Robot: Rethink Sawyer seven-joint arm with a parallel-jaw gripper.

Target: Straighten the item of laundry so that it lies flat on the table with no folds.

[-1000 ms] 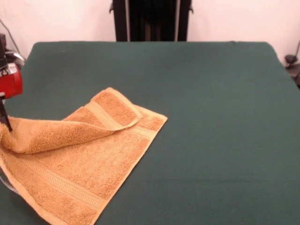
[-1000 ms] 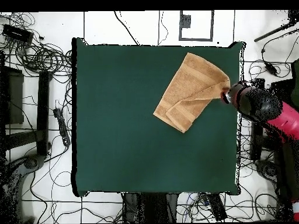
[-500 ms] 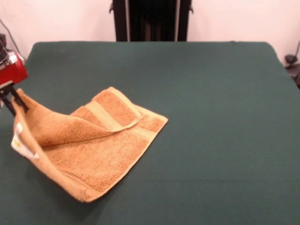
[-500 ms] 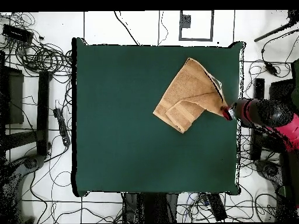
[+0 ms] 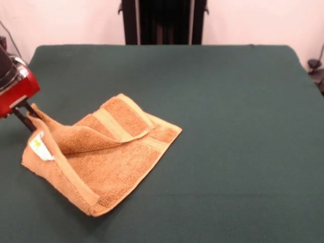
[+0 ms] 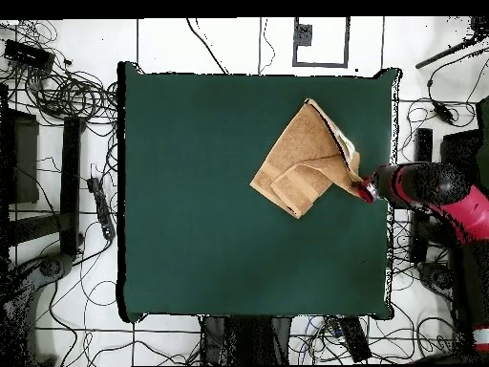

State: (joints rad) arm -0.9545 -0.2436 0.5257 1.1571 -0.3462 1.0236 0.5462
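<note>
The golden-orange towel [image 5: 109, 152] lies folded on the dark green table [image 5: 228, 126], near its left side in the front view. One end is doubled over the middle and a paler band shows on top. My gripper [image 5: 29, 117] is shut on the towel's left corner and holds it close to the table top. The raised edge curls over and shows the small white tag [image 5: 40, 147]. In the overhead view the towel [image 6: 304, 164] sits near the table's right edge [image 6: 390, 248], with the gripper [image 6: 362, 188] at its lower right corner.
The robot's black pedestal [image 5: 163, 21] stands behind the far edge of the table. Cables and stands [image 6: 57, 115] lie on the floor around the table. The gripper is close to the table's side edge.
My gripper has moved down and toward the table's far side with the towel's corner. The near part of the towel has been dragged and folded inward, and the white tag now shows.
</note>
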